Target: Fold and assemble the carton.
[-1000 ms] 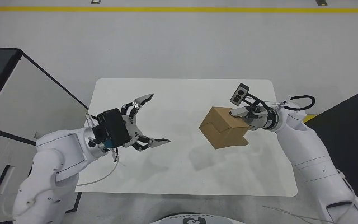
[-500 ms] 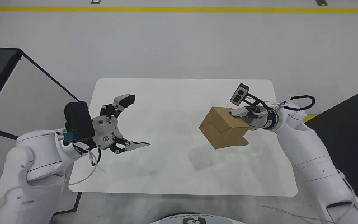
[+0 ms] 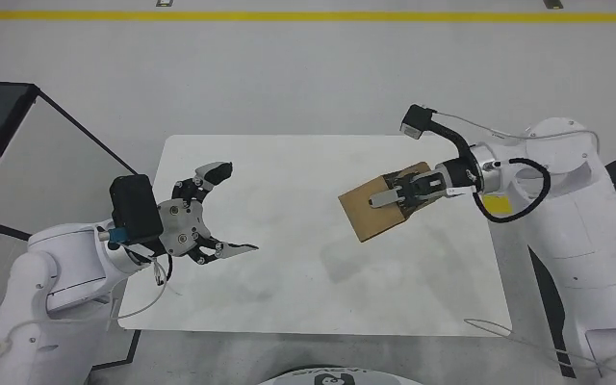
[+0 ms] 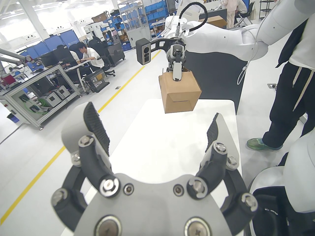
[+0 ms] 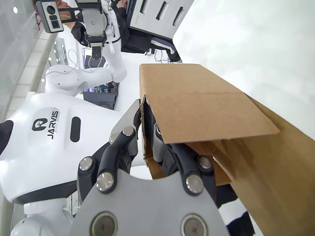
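Note:
A brown carton [image 3: 364,214] hangs above the right half of the white table [image 3: 318,289], tilted, with one flap sticking out. My right gripper [image 3: 390,192] is shut on its wall. In the right wrist view one finger is inside the carton [image 5: 196,94] and one outside, at the right gripper [image 5: 146,126]. My left gripper [image 3: 234,210] stands open over the table's left side, well apart from the carton, with nothing between its fingers. In the left wrist view the left gripper [image 4: 153,116] faces the carton [image 4: 179,94], whose closed end points toward it, held from above by the right gripper [image 4: 176,74].
Bare table surface [image 4: 172,136] lies between the two arms. A person's legs [image 4: 288,104] stand close beside the table on the right arm's side. A dark panel [image 3: 19,106] stands off the table's right edge.
My left arm pulled back toward the table's left edge, then stayed still. My right arm swung and raised its elbow, turning the carton so it shows flatter and more tilted.

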Controlling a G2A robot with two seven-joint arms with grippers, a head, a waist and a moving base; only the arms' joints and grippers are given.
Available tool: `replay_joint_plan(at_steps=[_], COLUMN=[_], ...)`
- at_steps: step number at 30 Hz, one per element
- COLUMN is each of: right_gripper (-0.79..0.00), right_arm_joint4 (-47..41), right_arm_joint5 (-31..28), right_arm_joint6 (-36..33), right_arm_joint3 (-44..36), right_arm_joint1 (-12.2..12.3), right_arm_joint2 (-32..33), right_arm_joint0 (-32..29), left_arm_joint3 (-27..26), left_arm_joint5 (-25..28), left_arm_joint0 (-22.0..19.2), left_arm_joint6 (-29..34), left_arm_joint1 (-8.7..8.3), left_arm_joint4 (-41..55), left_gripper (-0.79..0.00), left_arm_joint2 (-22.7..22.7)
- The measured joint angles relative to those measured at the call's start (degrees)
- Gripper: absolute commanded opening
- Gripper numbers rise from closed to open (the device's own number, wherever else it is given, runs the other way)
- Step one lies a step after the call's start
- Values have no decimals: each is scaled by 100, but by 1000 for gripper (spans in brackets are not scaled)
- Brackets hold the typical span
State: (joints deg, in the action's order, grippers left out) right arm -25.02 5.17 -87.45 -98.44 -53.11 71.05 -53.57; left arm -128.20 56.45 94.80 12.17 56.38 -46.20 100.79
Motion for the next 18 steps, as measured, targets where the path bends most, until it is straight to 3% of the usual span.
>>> replay_joint_plan(at_steps=[8,11,13,18], right_gripper=[-785,-785,-785,-785], right_arm_joint4=[50,989,2067,3856], right_arm_joint5=[-27,-207,-344,-837], right_arm_joint6=[64,105,-35,-56], right_arm_joint3=[-96,-512,-795,-996], right_arm_joint1=[16,57,79,-7], right_arm_joint2=[-31,-145,-378,-1391], right_arm_joint0=[0,177,488,1341], left_arm_joint3=[0,0,0,0], left_arm_joint5=[0,0,0,0], left_arm_joint0=[0,0,0,0], left_arm_joint6=[0,0,0,0], left_arm_joint1=[0,0,0,0], left_arm_joint4=[0,0,0,0], left_gripper=[0,0,0,0], left_arm_joint2=[0,0,0,0])
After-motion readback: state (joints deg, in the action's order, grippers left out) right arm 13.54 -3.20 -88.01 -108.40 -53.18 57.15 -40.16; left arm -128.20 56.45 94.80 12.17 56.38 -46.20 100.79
